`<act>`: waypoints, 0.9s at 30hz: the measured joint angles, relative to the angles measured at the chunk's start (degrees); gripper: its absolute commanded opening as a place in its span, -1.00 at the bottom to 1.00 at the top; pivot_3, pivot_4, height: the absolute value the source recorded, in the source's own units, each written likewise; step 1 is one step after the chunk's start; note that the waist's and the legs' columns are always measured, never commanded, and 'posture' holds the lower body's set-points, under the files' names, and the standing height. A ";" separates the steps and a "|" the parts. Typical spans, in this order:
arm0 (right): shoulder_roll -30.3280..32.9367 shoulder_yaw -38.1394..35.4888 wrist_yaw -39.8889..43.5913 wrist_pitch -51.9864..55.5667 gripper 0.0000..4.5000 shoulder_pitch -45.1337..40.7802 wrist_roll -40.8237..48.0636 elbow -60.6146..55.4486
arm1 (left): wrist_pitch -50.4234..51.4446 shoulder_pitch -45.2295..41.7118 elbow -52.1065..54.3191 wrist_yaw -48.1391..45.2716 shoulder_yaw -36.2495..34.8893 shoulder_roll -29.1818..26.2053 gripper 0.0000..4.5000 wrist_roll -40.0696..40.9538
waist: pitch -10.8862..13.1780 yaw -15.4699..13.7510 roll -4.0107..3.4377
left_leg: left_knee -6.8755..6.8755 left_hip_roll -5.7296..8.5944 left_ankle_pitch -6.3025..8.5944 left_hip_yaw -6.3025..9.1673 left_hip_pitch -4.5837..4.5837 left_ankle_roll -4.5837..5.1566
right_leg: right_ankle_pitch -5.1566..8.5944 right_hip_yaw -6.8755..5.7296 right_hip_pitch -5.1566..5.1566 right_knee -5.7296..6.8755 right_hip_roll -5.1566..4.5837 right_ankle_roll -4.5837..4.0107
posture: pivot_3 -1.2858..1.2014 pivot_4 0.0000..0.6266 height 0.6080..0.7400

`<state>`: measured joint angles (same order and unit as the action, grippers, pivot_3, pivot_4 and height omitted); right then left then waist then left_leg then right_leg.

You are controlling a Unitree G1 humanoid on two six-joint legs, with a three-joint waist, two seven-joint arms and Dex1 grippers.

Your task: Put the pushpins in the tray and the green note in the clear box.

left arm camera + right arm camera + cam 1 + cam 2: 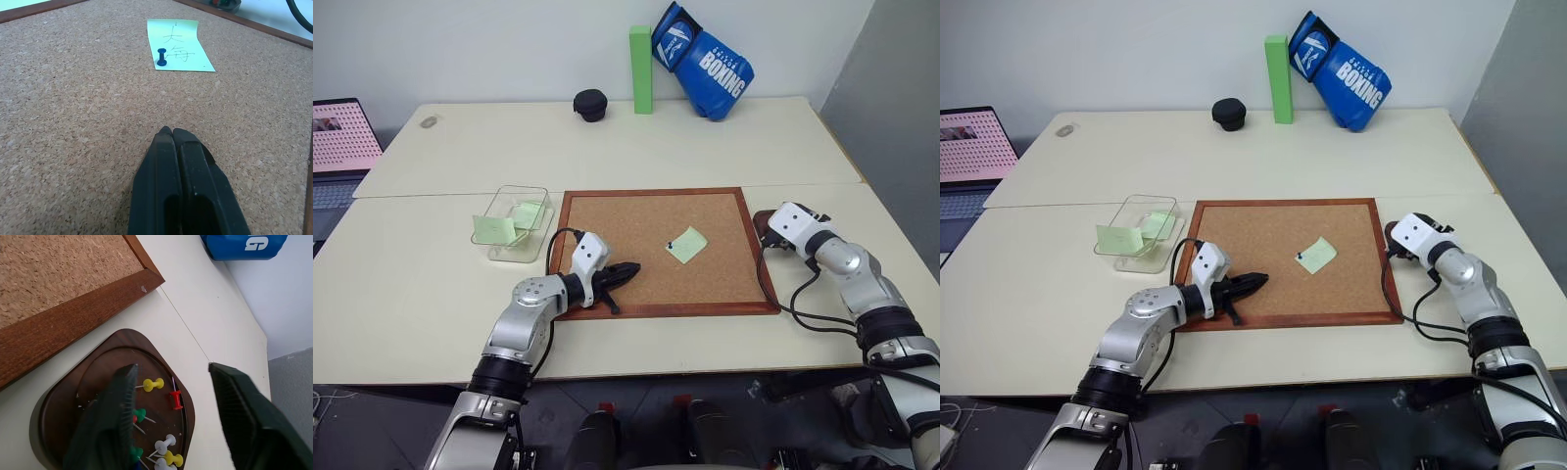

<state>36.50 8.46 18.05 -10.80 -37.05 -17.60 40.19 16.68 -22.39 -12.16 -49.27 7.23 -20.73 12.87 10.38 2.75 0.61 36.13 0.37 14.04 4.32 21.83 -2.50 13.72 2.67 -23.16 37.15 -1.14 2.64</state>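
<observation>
While our left gripper (168, 131) is resting shut and empty on the corkboard (607, 211), a blue pushpin (161, 57) is pinning the green note (178, 44). Our right gripper (171, 369) is hovering open, seemingly empty, over the tray (58, 401) of pushpins (164, 443).

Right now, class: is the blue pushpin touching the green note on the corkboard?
Touching. The left wrist view shows the blue pushpin standing on the green note, pinning it to the corkboard.

Cream table (636, 147), bearing corkboard (636, 230), clear box (540, 201), tray (58, 406), green block (641, 69), boxing glove (705, 64)
</observation>
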 measured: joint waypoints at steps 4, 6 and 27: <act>-0.49 -1.62 0.71 0.12 0.80 0.85 2.17 -2.17 | 0.00 0.02 -0.02 -0.05 -0.03 -0.03 -1.00 0.00 | 0.00 0.01 0.00 | 0.00 -0.01 0.00 0.01 -0.01 0.00 | 0.00 -0.01 0.00 0.01 0.01 0.00 | 0.03 -0.52 1.00; -2.14 -3.17 3.95 0.73 0.80 2.18 6.33 -5.80 | 0.01 0.01 -0.02 0.00 -0.02 -0.03 -1.00 -0.01 | -0.01 0.04 0.00 | 0.00 -0.01 0.00 0.04 -0.02 0.00 | 0.00 -0.02 0.02 0.04 0.01 0.00 | 0.03 -0.52 1.00; -24.64 1.58 19.80 19.50 0.80 8.52 26.71 -22.78 | 0.08 0.24 0.44 0.84 -0.18 0.07 -1.00 -0.02 | -0.09 0.13 -0.05 | 0.10 -0.04 0.00 0.11 -0.07 0.00 | -0.01 -0.10 0.05 0.13 0.04 0.01 | 0.03 -0.52 1.00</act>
<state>11.86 10.04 37.85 8.70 -28.53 9.11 17.41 16.75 -22.16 -11.72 -48.43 7.05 -20.65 12.85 10.29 2.88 0.56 36.24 0.33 14.04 4.43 21.76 -2.50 13.71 2.57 -23.11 37.29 -1.11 2.65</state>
